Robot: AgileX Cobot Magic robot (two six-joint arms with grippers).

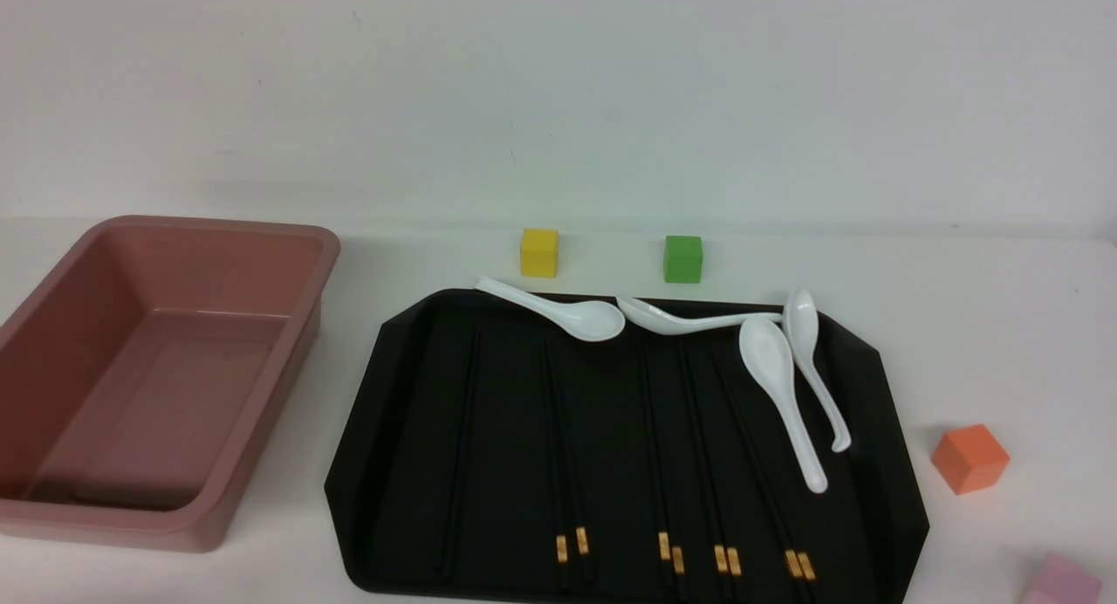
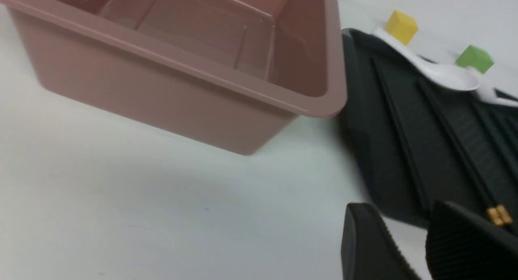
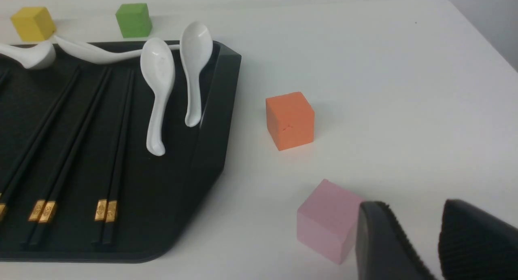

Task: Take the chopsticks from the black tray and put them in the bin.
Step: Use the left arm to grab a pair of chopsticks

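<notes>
Front view gives us the chopsticks (image 1: 656,447) lying in five pairs on the black tray (image 1: 393,429). They run from 12 to 6 o'clock, with their gold bands at the 6 o'clock end; the pair nearest 9 o'clock is plain. White spoons (image 1: 777,368) lie toward the tray's 12 to 2 o'clock side. At the tray's 9 o'clock the bin (image 1: 131,521) stands just beside it on the worktop (image 1: 1003,325). Our left pincer (image 2: 400,219) and right pincer (image 3: 412,219) each have their fingers apart.
</notes>
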